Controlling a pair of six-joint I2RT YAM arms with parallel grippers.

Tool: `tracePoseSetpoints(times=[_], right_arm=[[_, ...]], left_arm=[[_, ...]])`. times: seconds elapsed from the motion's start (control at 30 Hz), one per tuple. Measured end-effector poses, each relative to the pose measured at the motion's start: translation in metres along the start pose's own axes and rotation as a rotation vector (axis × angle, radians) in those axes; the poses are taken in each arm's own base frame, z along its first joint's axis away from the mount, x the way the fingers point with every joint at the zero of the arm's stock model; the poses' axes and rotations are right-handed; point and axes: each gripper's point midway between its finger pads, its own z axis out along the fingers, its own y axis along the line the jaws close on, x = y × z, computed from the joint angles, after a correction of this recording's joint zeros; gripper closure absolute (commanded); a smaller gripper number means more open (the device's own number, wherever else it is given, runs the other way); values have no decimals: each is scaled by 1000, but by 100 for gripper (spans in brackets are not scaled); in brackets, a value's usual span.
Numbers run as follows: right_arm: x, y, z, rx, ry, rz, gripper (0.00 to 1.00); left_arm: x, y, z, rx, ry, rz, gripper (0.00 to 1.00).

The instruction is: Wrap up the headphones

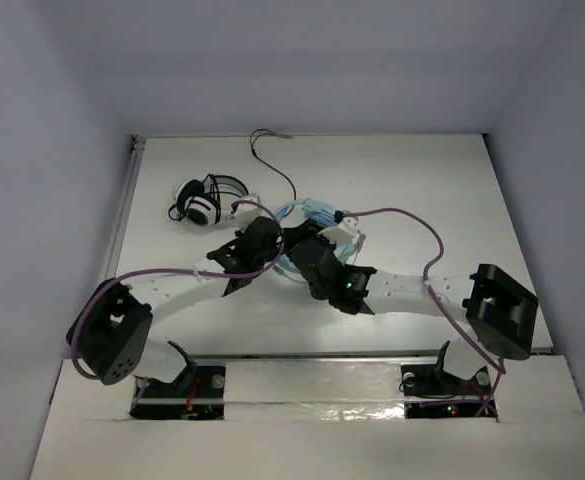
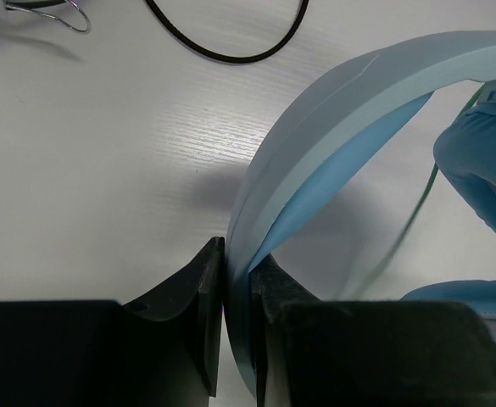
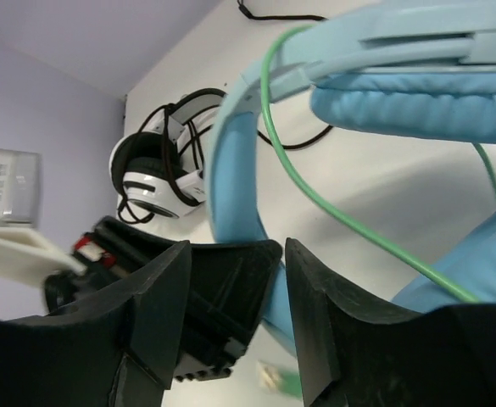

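White tabletop (image 1: 422, 180) underneath, with the headphones (image 1: 317, 212) near its middle, between the two arms. Left gripper (image 2: 237, 280) pinched tight on the wide blue headband (image 2: 332, 127), one finger against each face of the band. Right gripper (image 3: 239, 254) parted roughly halfway, gripping nothing, just beside the headband and facing the left gripper's fingers. Thin green cable (image 3: 315, 203) slack across that view, crossing the band and slanting past the padded cup (image 3: 417, 102).

Likely trouble, biggest first:

- Dragging or tipping the whole headset through a hard pull on the cable, against a single narrow pinch on the band. Slipping out of the left fingers looks quite possible on such smooth plastic.
- Collision between the two grippers, working almost nose to nose.
- Closing the right fingers on the headband, or on air, instead of on a cable thin and loose enough to miss.
- Loops sliding off the band for want of tension.
- Smallest: snagging the black cable (image 2: 231, 42) of the black-and-white headphones (image 1: 197, 203), lying near on the far side of the left gripper.
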Motion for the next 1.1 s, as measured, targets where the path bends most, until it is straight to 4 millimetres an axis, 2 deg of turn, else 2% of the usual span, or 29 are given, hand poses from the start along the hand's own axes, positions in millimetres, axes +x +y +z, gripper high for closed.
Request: tracePoseSetpoints(times=[0.2, 0.3, 0.33, 0.4, 0.43, 0.5, 0.63, 0.8, 0.93, 1.1], right_arm=[[-8, 11, -3, -16, 5, -1, 54], [-15, 13, -7, -21, 3, -5, 70], [-19, 14, -9, -26, 0, -6, 79], [-32, 20, -16, -44, -11, 7, 87], [-41, 22, -20, -53, -20, 18, 96], [-61, 26, -31, -78, -42, 41, 99], [-104, 21, -58, -117, -94, 71, 100], [-159, 0, -93, -136, -175, 84, 98], [-196, -16, -118, -138, -224, 92, 96], [-213, -39, -133, -103, -235, 46, 96]], left_arm=[[12, 1, 7, 9, 54, 6, 100], [18, 1, 9, 15, 78, 9, 100], [19, 0, 10, 17, 83, 10, 100], [21, 0, 11, 20, 93, 15, 100], [21, -1, 11, 22, 94, 18, 100], [18, -4, 12, 27, 92, 21, 100], [8, -19, 19, 46, 79, 29, 100], [-1, -49, 43, 83, 67, 44, 100], [0, -82, 76, 123, 84, 71, 100], [1, -132, 128, 175, 109, 99, 100]])
